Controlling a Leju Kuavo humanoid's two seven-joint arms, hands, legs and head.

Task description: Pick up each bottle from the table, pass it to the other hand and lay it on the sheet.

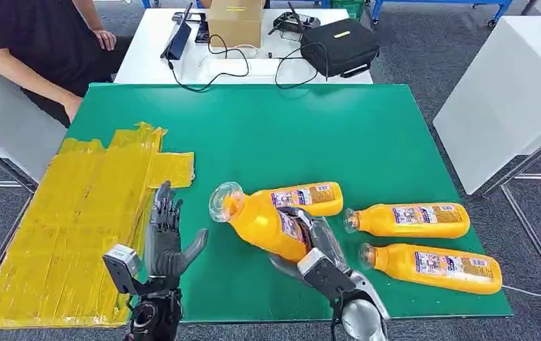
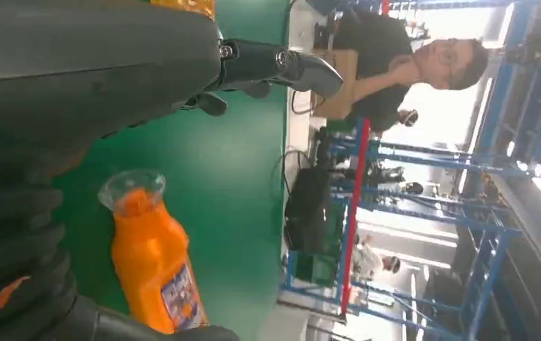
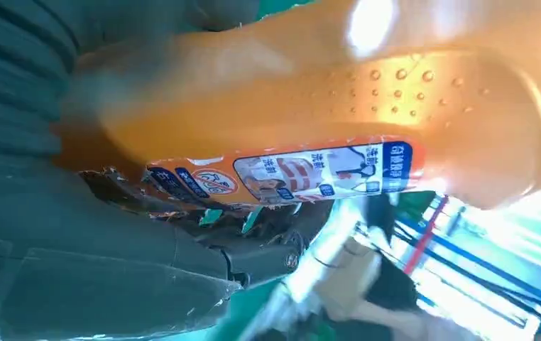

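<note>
Held bottle (image 1: 262, 220) — orange liquid, clear cap end, printed label — is gripped around its lower body by the right robot hand (image 1: 315, 245), fingers wrapped on it; the bottle is tilted with the cap pointing toward the yellow sheet (image 1: 76, 213). Judged reason for the tilt: it presents the neck and upper body free for the other hand to take. Left robot hand (image 1: 165, 238) stands between the held bottle and the sheet, fingers apart and upright, thumb out toward the bottle, holding nothing and not touching it; this reads as a receiving pose, handover not yet made. Three more bottles (image 1: 395, 234) lie on their sides on the tabletop (image 1: 310, 135) on the far side of the held bottle from the sheet: one just behind it, two further off, caps all pointing toward it. The sheet — crinkled, in overlapping strips — covers the tabletop's edge beyond the left robot hand and carries no bottle. Green tabletop surface is flat and matte. Past the far edge from the held bottle: a white table with a cardboard box (image 1: 236, 21), black bag (image 1: 339, 46) and cables; a person (image 1: 33, 42) in black sits near the sheet's far corner.
</note>
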